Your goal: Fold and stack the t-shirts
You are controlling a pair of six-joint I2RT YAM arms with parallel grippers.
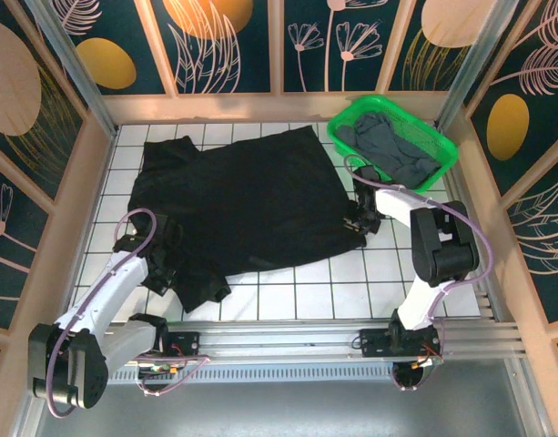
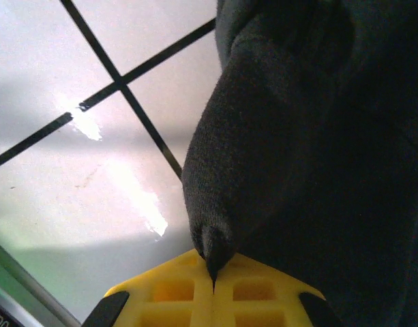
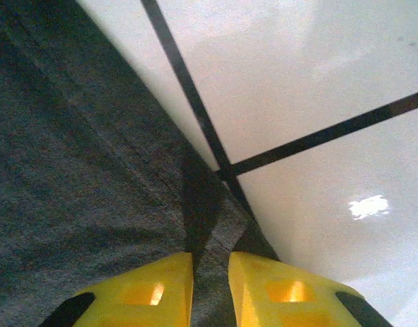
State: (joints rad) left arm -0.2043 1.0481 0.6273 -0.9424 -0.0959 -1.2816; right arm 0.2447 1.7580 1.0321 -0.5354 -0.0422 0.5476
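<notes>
Early stage, I'd say. Black t-shirt (image 1: 251, 200) lies mostly spread on the counter (image 1: 351, 291). Its near-left part is bunched and there's no clean fold yet. Left claw (image 2: 213, 272) is clamped on a pinch of black cloth at that bunched end. Right claw (image 3: 210, 262) is at the shirt's near-right corner, fingers still a little open and closing over the cloth, so it reads as not gripping yet. Grey t-shirt (image 1: 392, 150) sits crumpled in the green basket (image 1: 354, 109), far right. Left to do: fold black, pull out and fold grey, stack.
</notes>
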